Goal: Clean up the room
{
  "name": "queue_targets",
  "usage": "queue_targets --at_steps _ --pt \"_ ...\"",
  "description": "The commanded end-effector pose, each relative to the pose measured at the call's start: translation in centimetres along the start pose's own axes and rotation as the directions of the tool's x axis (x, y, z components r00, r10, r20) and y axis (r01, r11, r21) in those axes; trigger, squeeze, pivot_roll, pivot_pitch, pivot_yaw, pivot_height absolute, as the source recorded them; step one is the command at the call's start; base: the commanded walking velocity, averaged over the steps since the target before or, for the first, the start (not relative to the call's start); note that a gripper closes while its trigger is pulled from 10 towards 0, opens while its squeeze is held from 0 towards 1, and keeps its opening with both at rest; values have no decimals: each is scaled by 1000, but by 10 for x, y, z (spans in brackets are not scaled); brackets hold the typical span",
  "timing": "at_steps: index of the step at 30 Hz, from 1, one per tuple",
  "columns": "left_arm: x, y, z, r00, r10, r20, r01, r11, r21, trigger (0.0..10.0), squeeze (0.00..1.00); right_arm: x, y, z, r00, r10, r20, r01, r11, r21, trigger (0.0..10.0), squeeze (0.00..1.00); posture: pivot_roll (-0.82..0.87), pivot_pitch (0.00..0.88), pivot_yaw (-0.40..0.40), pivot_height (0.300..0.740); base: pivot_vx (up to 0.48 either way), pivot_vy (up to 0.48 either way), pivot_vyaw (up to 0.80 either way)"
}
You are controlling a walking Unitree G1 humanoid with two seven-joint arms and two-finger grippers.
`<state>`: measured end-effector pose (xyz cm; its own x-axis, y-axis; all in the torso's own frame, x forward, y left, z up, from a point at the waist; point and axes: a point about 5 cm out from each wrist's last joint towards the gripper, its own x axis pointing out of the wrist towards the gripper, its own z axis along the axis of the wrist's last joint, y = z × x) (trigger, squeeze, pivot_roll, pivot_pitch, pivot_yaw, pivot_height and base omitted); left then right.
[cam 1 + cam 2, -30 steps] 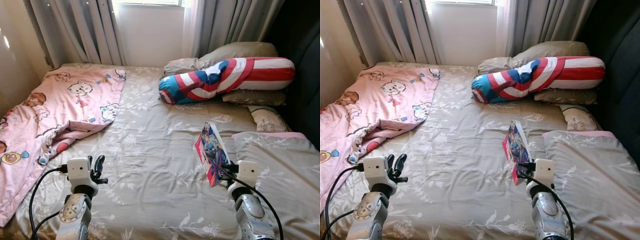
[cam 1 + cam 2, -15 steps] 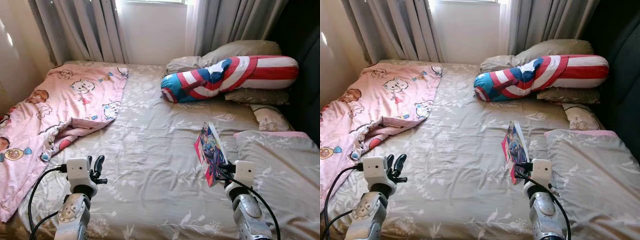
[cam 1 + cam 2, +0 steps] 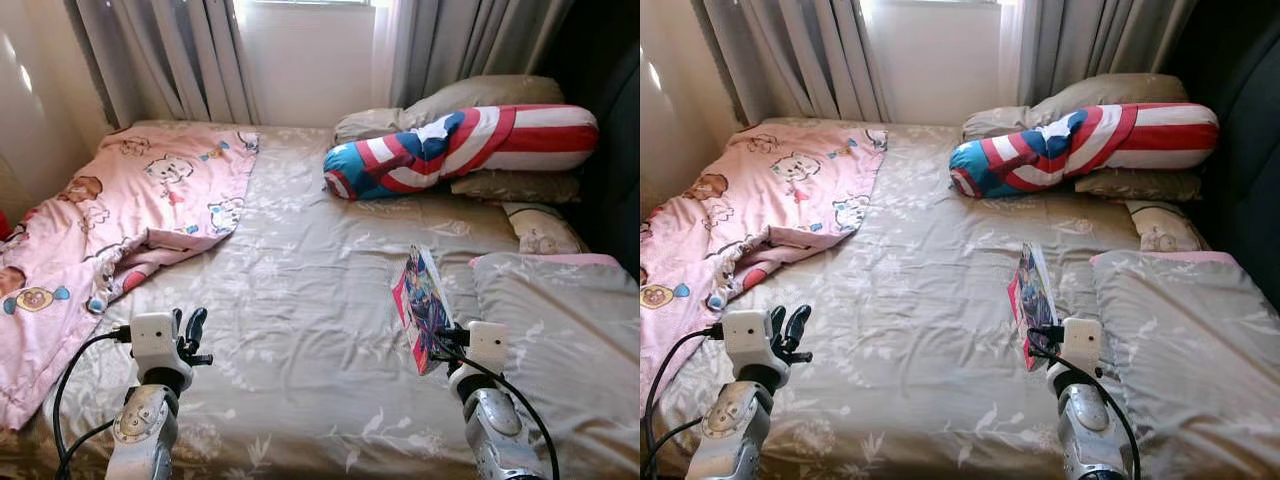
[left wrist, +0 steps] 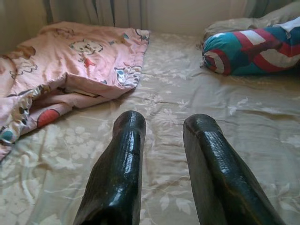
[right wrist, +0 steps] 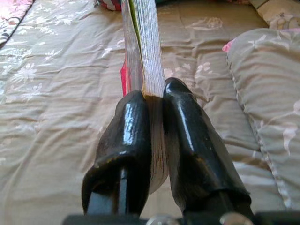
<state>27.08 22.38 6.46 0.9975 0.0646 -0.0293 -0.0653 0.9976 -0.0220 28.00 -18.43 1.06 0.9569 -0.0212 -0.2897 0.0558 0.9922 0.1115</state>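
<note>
My right hand (image 5: 152, 101) is clamping a thin colourful comic book (image 3: 423, 307) upright above the beige floral bed (image 3: 300, 300). My left hand (image 4: 164, 129) is hovering beside it, fingers apart, gripping nothing.

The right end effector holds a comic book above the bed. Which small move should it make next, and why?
Probably carry the comic book away from the bed toward a storage place, keeping the grip. The right end effector is shut on the book's edge, holding it upright above the sheet, so the pick is done. The left end effector is open and empty, over the bed near the pink blanket.
</note>
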Motion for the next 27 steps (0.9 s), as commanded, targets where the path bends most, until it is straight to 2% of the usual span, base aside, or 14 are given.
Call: queue_targets --at_steps 1,4,6,27 --pt "-2 4 0 1000 6 -13 -6 1000 9 10000 0 6 4 12 999 9 35 -8 1000 -13 10000 0 71 0 -20 676 0 0 0" --pt "-1 4 0 1000 7 -14 -7 1000 7 10000 0 7 5 12 999 12 37 -11 1000 -11 10000 0 69 0 -20 656 0 0 0" --pt "-1 3 0 1000 5 -14 -5 1000 6 10000 0 7 5 16 997 12 73 -12 1000 1 10000 0 68 0 -20 646 0 0 0" --pt "0 2 0 1000 0 -23 0 1000 0 10000 0 8 7 14 998 39 56 -40 999 9 10000 0 68 0 -18 646 0 0 0"
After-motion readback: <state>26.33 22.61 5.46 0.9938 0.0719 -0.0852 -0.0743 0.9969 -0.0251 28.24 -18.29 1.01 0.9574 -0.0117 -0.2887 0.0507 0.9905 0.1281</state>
